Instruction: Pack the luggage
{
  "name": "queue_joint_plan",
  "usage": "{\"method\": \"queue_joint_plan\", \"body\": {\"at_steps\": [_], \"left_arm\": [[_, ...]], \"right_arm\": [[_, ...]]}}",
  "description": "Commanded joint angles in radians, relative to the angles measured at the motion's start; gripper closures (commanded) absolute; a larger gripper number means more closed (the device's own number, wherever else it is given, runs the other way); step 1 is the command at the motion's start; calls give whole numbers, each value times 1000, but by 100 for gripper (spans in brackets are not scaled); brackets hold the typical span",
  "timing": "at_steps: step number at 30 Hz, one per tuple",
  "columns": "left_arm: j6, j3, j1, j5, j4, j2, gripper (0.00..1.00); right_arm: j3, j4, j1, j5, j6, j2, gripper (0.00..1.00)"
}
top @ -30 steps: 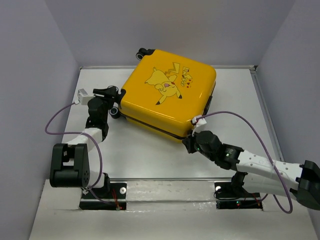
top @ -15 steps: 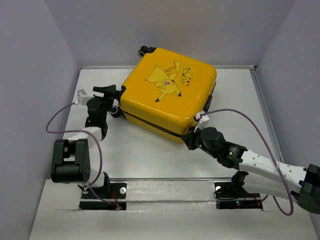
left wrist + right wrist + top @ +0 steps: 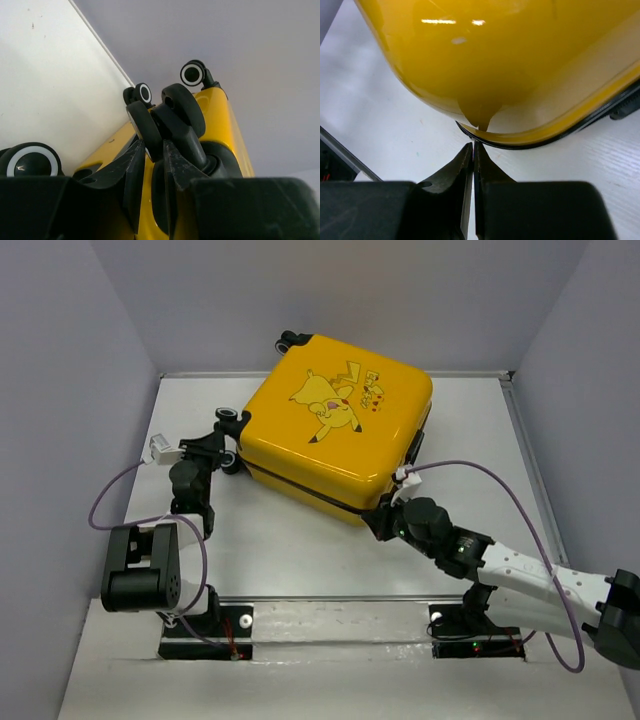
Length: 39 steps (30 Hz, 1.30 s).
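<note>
The luggage (image 3: 340, 430), a yellow hard-shell suitcase with a cartoon Pikachu on its shell, lies closed and flat at the back middle of the table. My left gripper (image 3: 227, 422) is at its left corner. In the left wrist view the gripper (image 3: 154, 150) is shut on the rim of a black wheel (image 3: 144, 125). My right gripper (image 3: 378, 520) is at the near corner. In the right wrist view it (image 3: 473, 146) is shut, with its tips touching the black zipper trim (image 3: 520, 145) under the yellow shell (image 3: 510, 60).
The white table (image 3: 300, 550) is walled by grey panels on three sides, with a raised rim (image 3: 520, 430) along the right. More black-and-white wheels (image 3: 288, 342) stick out at the suitcase's back corner. Purple cables (image 3: 500, 480) loop from both wrists.
The suitcase has barely moved. My left gripper has closed on the wheel. My right gripper has moved a little up and right, staying at the near corner.
</note>
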Motion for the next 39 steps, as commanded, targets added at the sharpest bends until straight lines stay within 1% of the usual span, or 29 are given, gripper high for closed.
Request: {"method": "queue_joint_plan", "body": {"at_steps": [1,2,3,4,5,6,10,12,13,15,17,18,19,20,21,22,23,24,26,28,30,34,36,37,39], "left_arm": [[175,-63,-30,98,-158,12,72],[198,-55,-82,98,-159,11,72],[204,-48,-105,96,-165,13,72],[206,-43,-131,80,-181,16,73],[206,-42,-154,72,-182,22,73],[209,-35,-187,49,-204,36,74],[210,-55,-178,-49,-224,62,78],[213,-38,-165,-34,-233,82,82],[207,-38,-164,-46,-233,79,83],[210,-28,-165,-49,-233,88,83],[219,6,-173,-3,-231,126,85],[218,15,-182,57,-235,139,85],[206,20,-196,72,-231,157,86],[195,21,-220,78,-227,159,87],[195,24,-284,55,-233,154,88],[189,23,-314,43,-236,151,88],[164,15,-358,43,-233,148,88],[154,11,-374,44,-230,148,88],[137,-11,-397,43,-215,140,88],[130,-23,-420,32,-207,119,88],[143,-31,-435,12,-207,104,89],[163,-40,-477,12,-216,68,89],[175,-54,-492,-31,-236,45,89],[182,-57,-492,-45,-254,12,89],[222,-51,-491,-89,-299,-31,89]], "right_arm": [[-31,58,-7,40,59,-55,73],[-34,45,-7,49,62,-67,69],[-36,33,-7,60,64,-86,66],[-31,0,-7,91,61,-104,60],[-27,-19,-7,108,55,-124,56],[-14,-50,-7,128,49,-162,48],[39,-145,-7,91,19,-189,35],[55,-154,-7,41,3,-158,32],[56,-153,-7,8,-5,-143,31],[62,-151,-7,-1,-7,-115,30],[33,-128,-7,19,10,-112,34],[20,-110,-7,40,18,-121,38],[10,-110,-7,63,28,-135,44],[0,-110,-7,104,29,-167,54],[-20,-110,-7,128,29,-185,57],[-31,-113,-7,128,24,-202,57],[-51,-120,-7,129,24,-228,64],[-63,-120,-7,120,27,-236,64],[-86,-119,-7,102,24,-236,53],[-114,-116,-7,152,19,-210,43],[-125,-85,-7,158,-8,-210,42],[-120,-108,-41,290,-39,-270,42],[-128,-143,-61,312,1,-300,42],[-135,-154,-61,345,51,-316,42],[-157,-163,-94,343,87,-310,43]]}}
